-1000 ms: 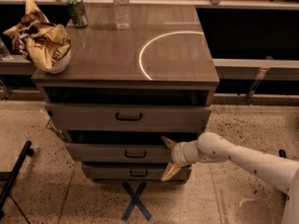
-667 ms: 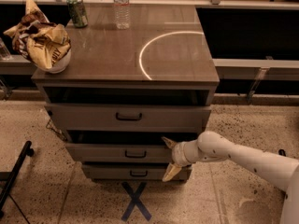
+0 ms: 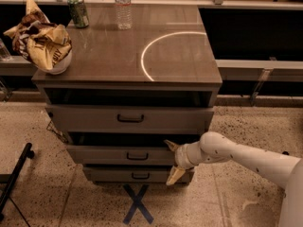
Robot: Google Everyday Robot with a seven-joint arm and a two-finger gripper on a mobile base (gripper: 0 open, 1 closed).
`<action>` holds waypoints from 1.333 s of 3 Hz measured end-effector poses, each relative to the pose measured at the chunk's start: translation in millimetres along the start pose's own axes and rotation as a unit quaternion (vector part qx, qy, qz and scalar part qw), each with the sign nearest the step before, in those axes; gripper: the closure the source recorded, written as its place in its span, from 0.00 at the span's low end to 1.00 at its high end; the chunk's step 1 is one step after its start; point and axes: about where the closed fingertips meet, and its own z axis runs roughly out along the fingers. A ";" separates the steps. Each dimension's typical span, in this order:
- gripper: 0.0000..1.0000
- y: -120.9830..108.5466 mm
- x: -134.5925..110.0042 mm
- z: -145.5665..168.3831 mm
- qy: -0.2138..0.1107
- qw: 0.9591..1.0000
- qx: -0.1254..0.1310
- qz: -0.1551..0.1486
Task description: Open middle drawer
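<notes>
The middle drawer [image 3: 109, 154] is a wide, shallow grey-brown front with a small dark handle [image 3: 137, 156] at its centre. It sits between the taller top drawer [image 3: 94, 119] and the narrow bottom drawer [image 3: 113, 175] of the wooden cabinet [image 3: 180, 56]. My gripper [image 3: 172, 163] is at the right end of the middle drawer's front, to the right of the handle. It is open: one fingertip [image 3: 169, 145] points up at the drawer's top edge, the other [image 3: 173, 176] hangs down over the bottom drawer. My white arm [image 3: 246, 157] reaches in from the right.
On the cabinet top stand a crumpled chip bag [image 3: 40, 39] in a white bowl, a green can [image 3: 78, 11] and a water bottle [image 3: 123, 6]. A blue tape X [image 3: 138, 203] marks the floor in front. A black stand leg [image 3: 14, 178] lies at the left.
</notes>
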 end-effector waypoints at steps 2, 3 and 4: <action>0.00 8.7 8.3 -6.3 -0.006 1.000 -0.008 0.011; 0.00 8.9 8.6 -6.6 -0.006 1.000 -0.009 0.011; 0.00 15.1 14.1 -12.7 0.003 1.000 -0.013 0.017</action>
